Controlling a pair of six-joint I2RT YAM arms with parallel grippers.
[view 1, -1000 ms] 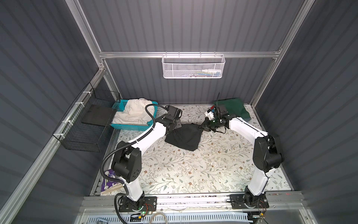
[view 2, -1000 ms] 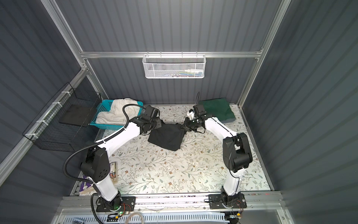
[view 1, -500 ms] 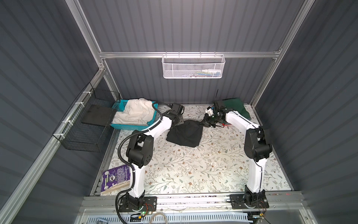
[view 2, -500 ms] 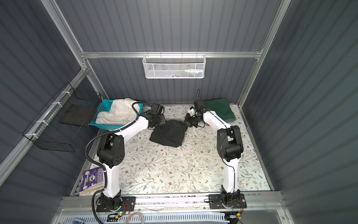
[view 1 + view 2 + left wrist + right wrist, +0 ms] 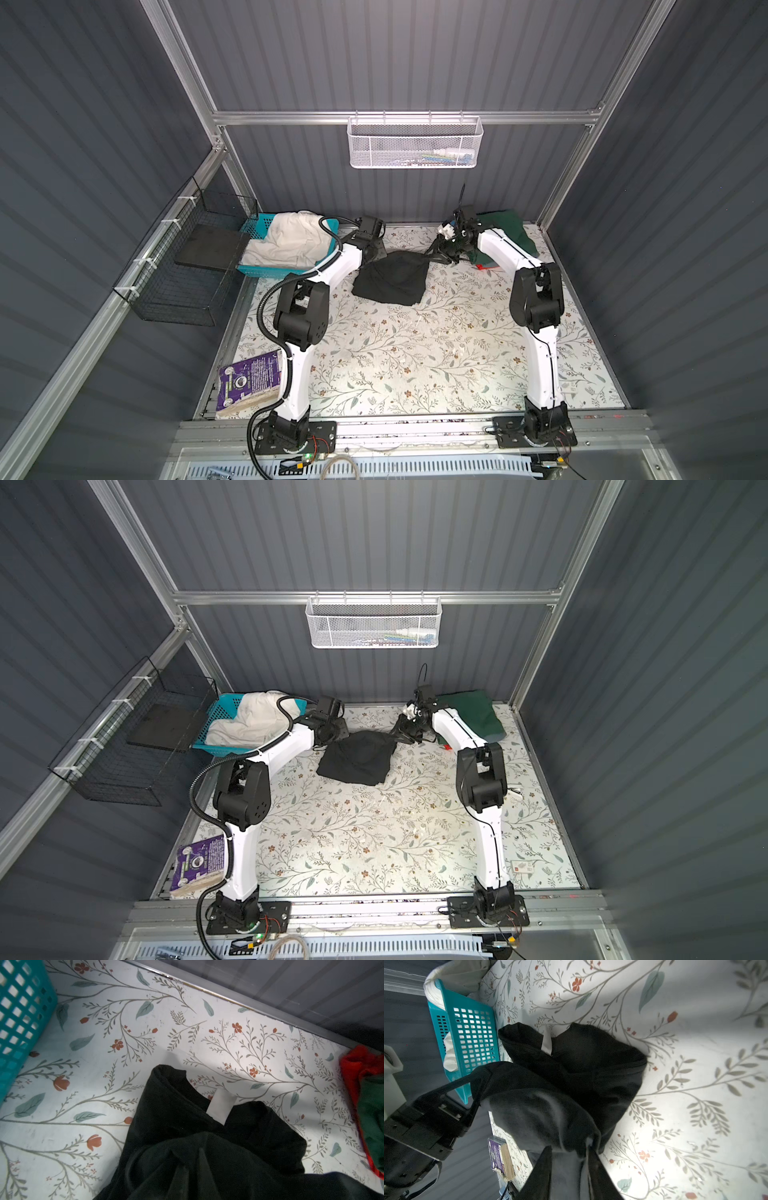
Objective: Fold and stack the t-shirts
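A black t-shirt (image 5: 392, 276) (image 5: 357, 756) lies crumpled at the back middle of the table, its white neck label (image 5: 220, 1106) facing up. My left gripper (image 5: 376, 255) is shut on the shirt's left edge, and the bunched cloth (image 5: 191, 1167) hides its fingers. My right gripper (image 5: 570, 1153) (image 5: 432, 253) is at the shirt's right corner, jaws apart, with the cloth draped against its fingertips. A dark green t-shirt (image 5: 505, 232) lies folded at the back right on a red t-shirt (image 5: 353, 1068). A cream-white t-shirt (image 5: 291, 241) fills the turquoise basket (image 5: 257, 222).
A purple book (image 5: 251, 382) lies at the table's front left edge. A black wire basket (image 5: 187, 266) hangs on the left wall. A white mesh basket (image 5: 413, 143) hangs on the back wall. A small card (image 5: 524, 867) lies at the front right.
Both grippers carried the black t-shirt toward the back wall and it now rests lower on the table. The right gripper's jaws have parted; the left is still clamped.
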